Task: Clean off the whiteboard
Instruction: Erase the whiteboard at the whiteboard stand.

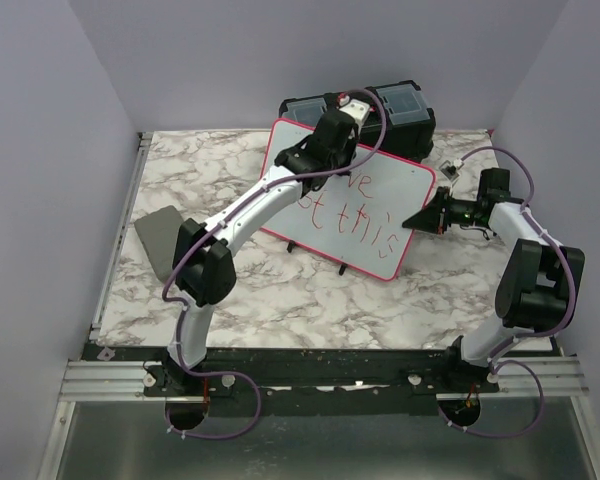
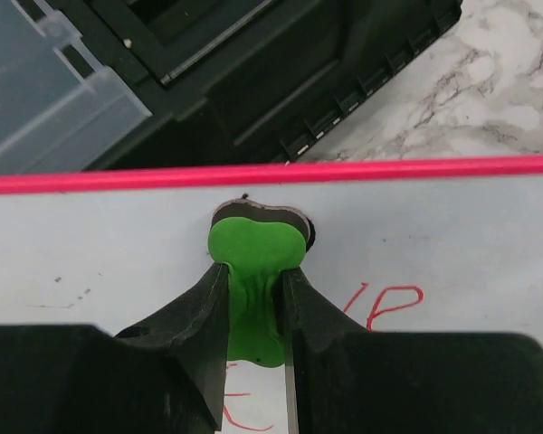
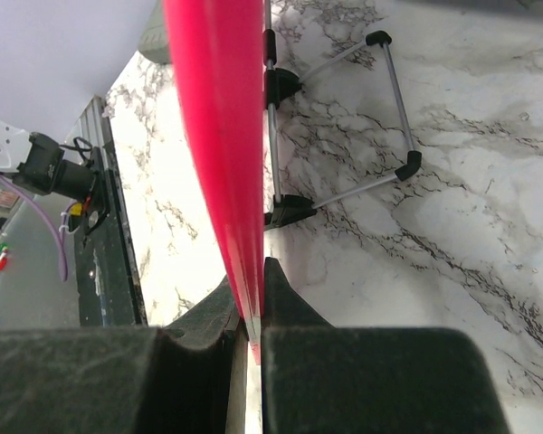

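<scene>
The whiteboard (image 1: 405, 190), white with a pink-red rim, stands tilted on its wire stand mid-table and carries red handwriting (image 1: 355, 215). My left gripper (image 1: 305, 165) reaches over its upper left part. In the left wrist view it (image 2: 253, 285) is shut on a green eraser (image 2: 253, 249), pressed to the board (image 2: 452, 244) just below the top rim (image 2: 389, 169), with red letters (image 2: 386, 303) to the right. My right gripper (image 1: 420, 218) is shut on the board's right edge. In the right wrist view the rim (image 3: 217, 136) runs between its jaws (image 3: 253, 303).
A black toolbox (image 1: 390, 108) with clear lids stands right behind the board and also shows in the left wrist view (image 2: 281, 81). A small grey flat pad (image 1: 160, 235) lies at the left. The stand's black feet and wire legs (image 3: 344, 117) rest on the marble table (image 3: 452, 226).
</scene>
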You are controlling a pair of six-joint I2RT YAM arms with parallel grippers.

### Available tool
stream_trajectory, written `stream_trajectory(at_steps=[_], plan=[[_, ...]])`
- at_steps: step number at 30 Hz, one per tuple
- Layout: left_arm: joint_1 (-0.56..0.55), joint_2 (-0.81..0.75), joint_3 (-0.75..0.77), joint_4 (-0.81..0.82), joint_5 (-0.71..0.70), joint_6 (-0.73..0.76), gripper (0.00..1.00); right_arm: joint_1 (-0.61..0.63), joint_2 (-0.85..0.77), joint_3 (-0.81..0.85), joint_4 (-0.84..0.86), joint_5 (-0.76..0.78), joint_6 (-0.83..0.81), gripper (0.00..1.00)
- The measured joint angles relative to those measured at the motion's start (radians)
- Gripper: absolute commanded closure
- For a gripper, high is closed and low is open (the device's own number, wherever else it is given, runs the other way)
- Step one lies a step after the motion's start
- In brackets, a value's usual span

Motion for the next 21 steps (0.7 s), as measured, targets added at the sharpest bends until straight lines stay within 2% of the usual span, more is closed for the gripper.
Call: stream_trajectory(at_steps=[4,8,21], plan=[[0.013,0.034,0.085,-0.029,0.0,-0.004,1.0,0.001,-0.003,0.0,0.002,0.0,0.005,0.99],[0.012,0.029,0.063,-0.021,0.029,-0.002,1.0,0.002,-0.005,0.0,0.002,0.0,0.006,0.99],[-0.031,-0.108,-0.293,0.063,0.077,0.004,1.0,0.002,-0.005,-0.001,0.002,0.003,0.007,0.99]])
